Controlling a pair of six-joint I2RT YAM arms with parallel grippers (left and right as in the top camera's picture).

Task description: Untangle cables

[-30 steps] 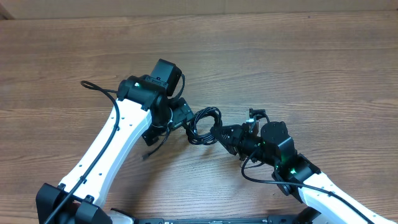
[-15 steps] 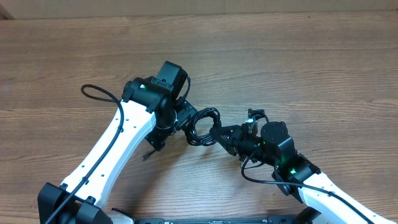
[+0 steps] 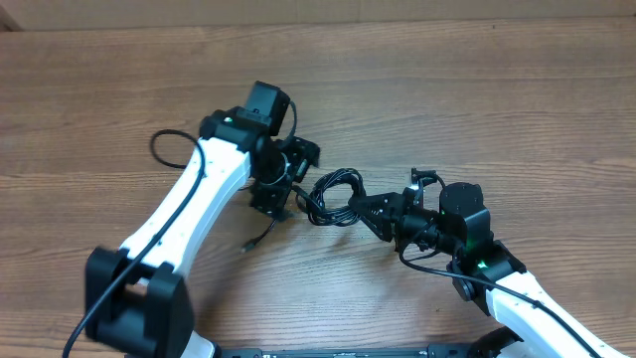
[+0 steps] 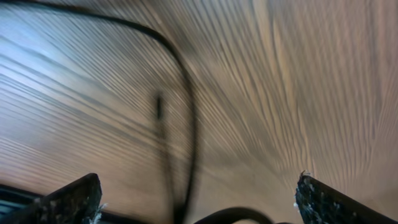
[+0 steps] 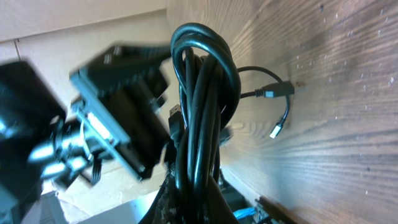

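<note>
The cables form a small black coil [image 3: 333, 197] at the table's middle. A loose thin strand runs from it down-left to a small plug tip [image 3: 250, 242]. My right gripper [image 3: 360, 209] is shut on the coil's right side; in the right wrist view the bundle [image 5: 199, 106] rises straight from between the fingers, with plug ends [image 5: 277, 127] dangling beyond. My left gripper [image 3: 281, 191] is open beside the coil's left edge. In the blurred left wrist view its two fingertips [image 4: 199, 199] stand wide apart with thin black strands [image 4: 189, 118] between them, not pinched.
The wooden table [image 3: 477, 89] stretches around both arms. A thicker black arm wire loops out at the left arm's side [image 3: 164, 144]. A pale wall or box face shows behind the left arm in the right wrist view [image 5: 74, 25].
My left gripper has swung and turned towards the upper right beside the coil. The right gripper with the coil has shifted slightly right, and the loose plug tip has followed.
</note>
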